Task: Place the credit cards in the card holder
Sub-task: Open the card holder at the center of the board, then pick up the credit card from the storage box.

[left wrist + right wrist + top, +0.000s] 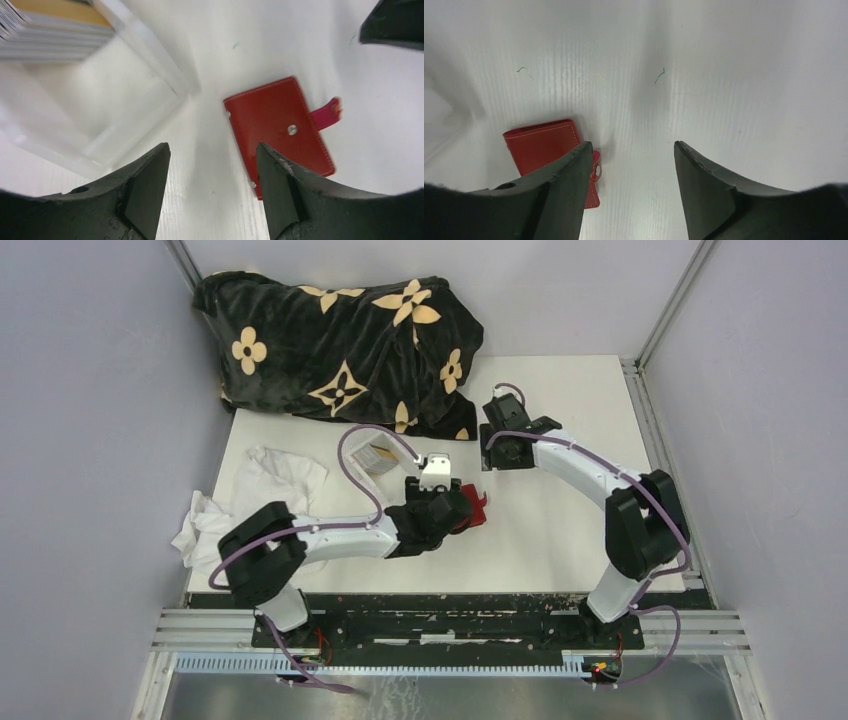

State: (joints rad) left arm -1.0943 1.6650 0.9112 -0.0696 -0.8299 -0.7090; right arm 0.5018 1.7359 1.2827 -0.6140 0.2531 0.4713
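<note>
Card holder [277, 130] lies closed — I hover left tool [211, 150], wide and empty, above it, presumably for grasping; right tool [631, 145] also wide.

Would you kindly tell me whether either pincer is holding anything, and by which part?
Nothing is held. Both the left pincer and the right pincer are open and empty; the red card holder lies on the table.

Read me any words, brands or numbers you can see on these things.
None can be read.
The dark blanket: flower and star motifs only, no letters.
The red card holder: plain, one stud, no print.
The credit cards in the clear box: only their edges show.
</note>
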